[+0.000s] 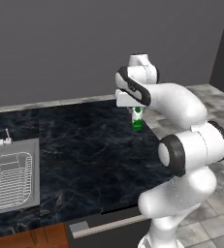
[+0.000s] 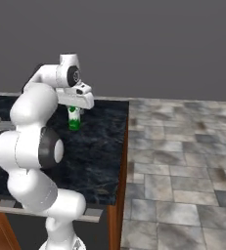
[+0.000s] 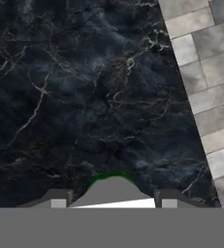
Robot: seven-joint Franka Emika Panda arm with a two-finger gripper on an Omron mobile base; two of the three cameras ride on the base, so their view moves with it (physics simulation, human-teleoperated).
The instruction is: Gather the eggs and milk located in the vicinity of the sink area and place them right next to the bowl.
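Gripper (image 3: 111, 202) grasps the milk (image 1: 137, 121), carton upright, long axis vertical, above the counter (image 1: 84, 145).

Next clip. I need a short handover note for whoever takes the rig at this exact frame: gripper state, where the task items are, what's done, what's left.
Gripper: shut on the milk carton, held upright over the dark marble counter, toward its right end by the tiled floor.
Sink: at the counter's left, with wire rack and faucet.
Eggs and bowl: not located from these views.
Done: milk picked up and away from the sink.
Left: find the bowl, set the milk right beside it, then fetch both eggs from near the sink and place them beside it too.
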